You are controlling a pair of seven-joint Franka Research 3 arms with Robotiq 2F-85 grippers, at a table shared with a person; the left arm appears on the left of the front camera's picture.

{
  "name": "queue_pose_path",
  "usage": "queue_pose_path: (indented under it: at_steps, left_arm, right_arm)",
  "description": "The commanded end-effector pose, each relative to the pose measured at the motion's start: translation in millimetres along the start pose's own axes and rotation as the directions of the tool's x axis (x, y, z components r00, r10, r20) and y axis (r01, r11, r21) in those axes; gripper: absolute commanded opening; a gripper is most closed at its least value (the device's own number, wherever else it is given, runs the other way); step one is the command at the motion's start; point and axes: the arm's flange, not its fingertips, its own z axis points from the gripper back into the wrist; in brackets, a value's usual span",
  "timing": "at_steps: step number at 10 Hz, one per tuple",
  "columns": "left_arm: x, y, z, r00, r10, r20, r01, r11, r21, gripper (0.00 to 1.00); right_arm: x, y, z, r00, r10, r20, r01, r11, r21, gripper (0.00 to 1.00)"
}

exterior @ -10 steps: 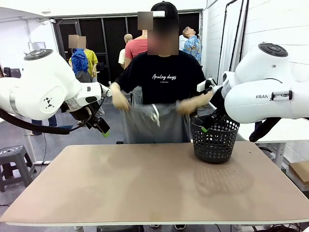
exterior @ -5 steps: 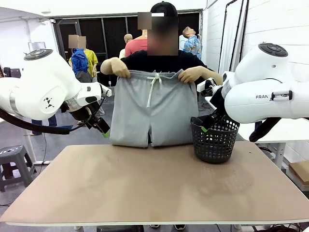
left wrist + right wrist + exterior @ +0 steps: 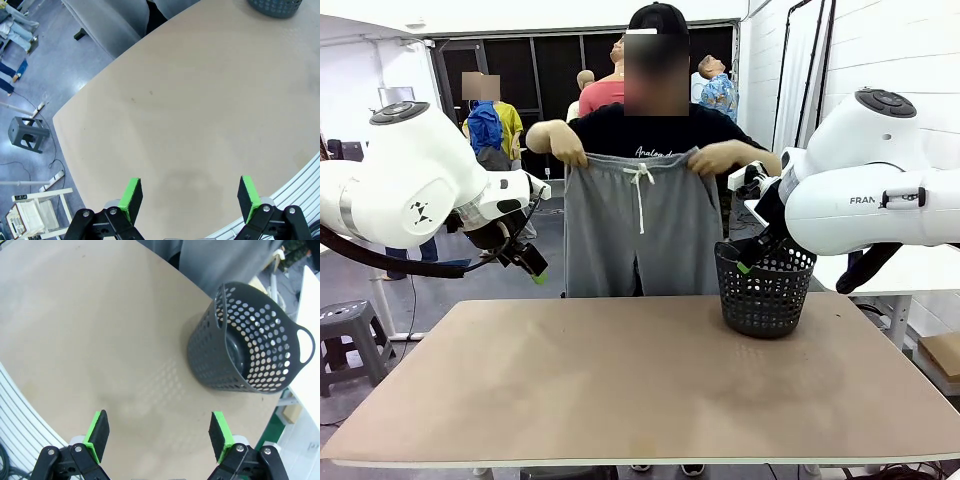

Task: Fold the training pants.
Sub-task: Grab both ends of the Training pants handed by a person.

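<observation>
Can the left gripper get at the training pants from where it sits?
Probably yes: the left gripper hangs open beside the training pants, nothing between, though a person holds them up.

Hidden behind far edge of tan flat counter [image 3: 620, 390]: leg ends of light grey soft jersey training pants [image 3: 620, 240]. Cut off by top edge, left wrist view: black mesh plastic basket [image 3: 275, 6].

I see a black perforated plastic basket [image 3: 766, 298] standing upright on the tan tabletop's [image 3: 620, 385] far right; a grey stool [image 3: 344, 338] stands on the floor at left.
</observation>
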Motion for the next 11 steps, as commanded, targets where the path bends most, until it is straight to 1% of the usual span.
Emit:
queue_pose_path:
  at_steps: [1, 11]
  left_arm:
    - [0.2, -1.2, 0.7, 1.0, -0.004, 0.002, 0.004, 1.0, -0.002, 1.0]
    - [0.2, -1.2, 0.7, 1.0, -0.004, 0.002, 0.004, 1.0, -0.002, 1.0]
  right_arm:
    - [-0.8, 0.2, -0.9, 1.0, 0.0, 0.001, 0.0, 1.0, 0.0, 1.0]
    - [-0.8, 0.2, -0.9, 1.0, 0.0, 0.001, 0.0, 1.0, 0.0, 1.0]
